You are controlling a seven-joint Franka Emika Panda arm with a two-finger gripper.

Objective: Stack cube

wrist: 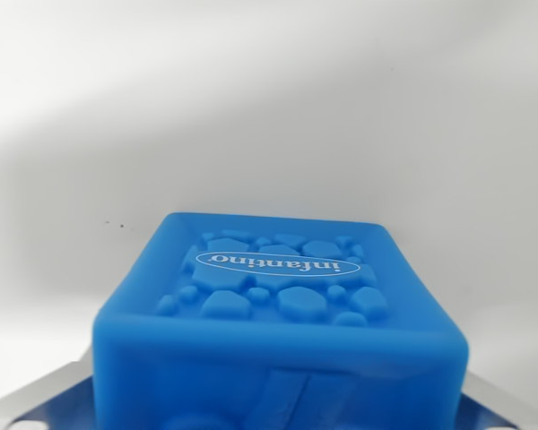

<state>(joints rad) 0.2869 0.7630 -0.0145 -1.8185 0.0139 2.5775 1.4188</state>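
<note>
A soft blue cube (278,296) fills the lower half of the wrist view, very close to the camera. Its top face has raised pebble shapes and a white oval "infantino" logo, which reads upside down. My gripper (278,408) sits around the cube's near part. Only slivers of its grey fingers (45,394) show, at the bottom left and bottom right corners, pressed against the cube's sides. The gripper looks shut on the cube. The cube hides the fingertips and whatever lies under it. No second cube is in view.
A plain white surface (269,107) spreads behind and around the cube, with soft shadows and a few tiny dark specks (117,224) to the wrist view's left.
</note>
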